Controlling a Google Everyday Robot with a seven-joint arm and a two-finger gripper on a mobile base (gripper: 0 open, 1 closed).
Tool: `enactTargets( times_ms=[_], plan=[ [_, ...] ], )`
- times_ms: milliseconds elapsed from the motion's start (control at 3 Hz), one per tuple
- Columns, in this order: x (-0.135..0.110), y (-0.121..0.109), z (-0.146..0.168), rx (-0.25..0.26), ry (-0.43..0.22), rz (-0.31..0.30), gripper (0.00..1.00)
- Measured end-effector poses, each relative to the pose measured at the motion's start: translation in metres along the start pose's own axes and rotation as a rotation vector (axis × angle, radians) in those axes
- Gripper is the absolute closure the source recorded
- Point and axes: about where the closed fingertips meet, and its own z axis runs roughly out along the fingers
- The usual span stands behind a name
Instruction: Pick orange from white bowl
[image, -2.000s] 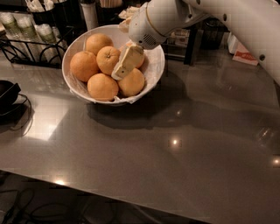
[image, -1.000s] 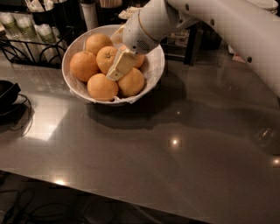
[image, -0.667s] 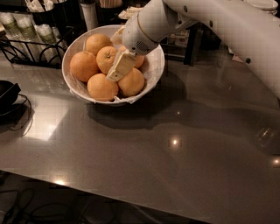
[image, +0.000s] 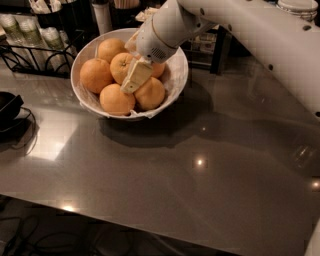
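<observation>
Grey countertop (image: 200, 200) bears the white bowl (image: 176, 82), gripper (image: 133, 81) low inside it beside the orange (image: 121, 69), open, whether closing or not unclear

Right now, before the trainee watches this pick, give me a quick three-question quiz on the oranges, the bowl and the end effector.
1. Where is the end effector relative to the white bowl? A) far above it; B) down among its oranges; C) outside its rim.
2. True or false: the orange with the dark stem mark lies outside the bowl.
3. Fill in: the bowl stands on a grey ___.

Key: 1 B. 2 False, it lies inside the bowl, next to the end effector. 3 table.
</observation>
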Motion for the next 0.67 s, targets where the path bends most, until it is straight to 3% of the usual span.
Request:
enactTargets(
  times_ms=[667],
  plan=[
    [0.0107,-0.0098,0.0059,0.004,0.024,0.01,0.67]
  ],
)
